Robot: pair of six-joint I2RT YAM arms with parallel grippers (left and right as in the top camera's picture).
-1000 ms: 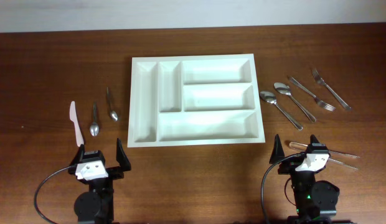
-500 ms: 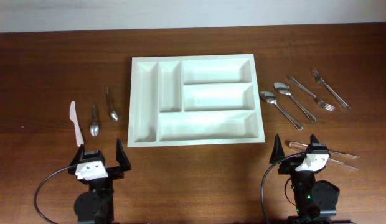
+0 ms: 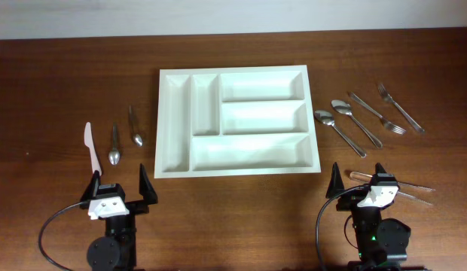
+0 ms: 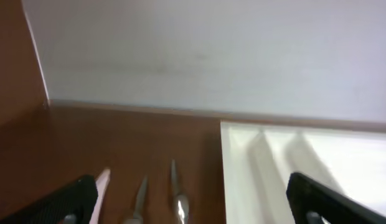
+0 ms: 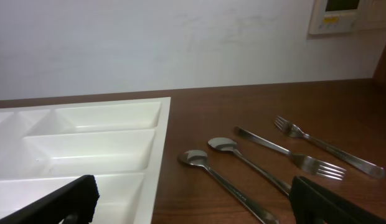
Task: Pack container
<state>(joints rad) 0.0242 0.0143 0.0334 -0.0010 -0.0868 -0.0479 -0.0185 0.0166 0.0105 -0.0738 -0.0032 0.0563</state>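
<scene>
Right wrist: wall panel (image 5: 345,15) lettering too small; container (image 5: 160,155) plain white.

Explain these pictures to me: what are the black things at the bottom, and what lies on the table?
They are the two-finger hands of a robot, seen by a camera above the table: left gripper and right gripper, both open and empty. The other two pictures come from a camera on each wrist. In the middle lies a white cutlery tray, its compartments empty. Left of it: a white plastic knife and two small spoons. Right of it: two spoons, two forks, and thin metal pieces by the right gripper.
</scene>
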